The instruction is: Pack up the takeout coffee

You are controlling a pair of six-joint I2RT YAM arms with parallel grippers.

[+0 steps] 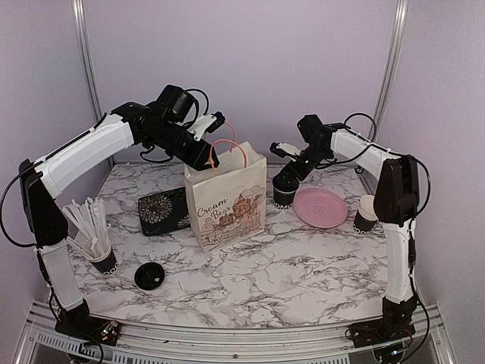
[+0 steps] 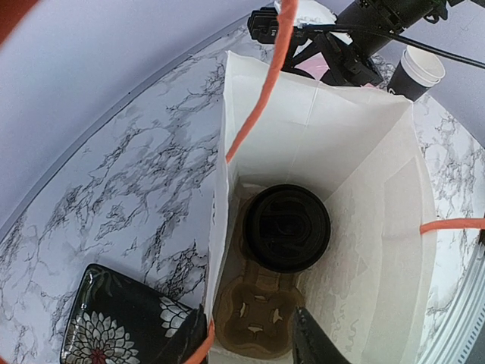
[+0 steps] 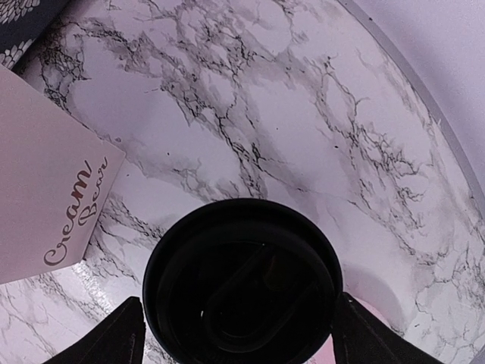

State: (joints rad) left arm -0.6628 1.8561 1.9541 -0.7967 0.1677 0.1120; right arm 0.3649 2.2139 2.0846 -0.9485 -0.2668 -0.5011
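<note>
Marble table point(image 1: 303, 265) bears an upright paper bag point(image 1: 227, 205). Inside, a lidded coffee cup point(image 2: 286, 227) stands vertical, lid up. Above it the left gripper point(image 2: 250, 327) hangs with fingers spread and empty. The right gripper point(image 3: 236, 300) straddles a second upright cup point(image 3: 242, 250) beside the pink plate point(image 1: 320, 206); whether it grips the cup is unclear.

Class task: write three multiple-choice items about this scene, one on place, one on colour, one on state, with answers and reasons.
1. One lidded cup stands: A on a shelf; B inside the paper bag; C on the floor.
2. The plate is: A pink; B green; C yellow.
3. The rightmost cup is: A lidded; B tipped over; C upright, lidless.
Answers: 1 B, the left wrist view shows its lid inside the bag; 2 A, plainly pink from above; 3 C, its white inside shows.
</note>
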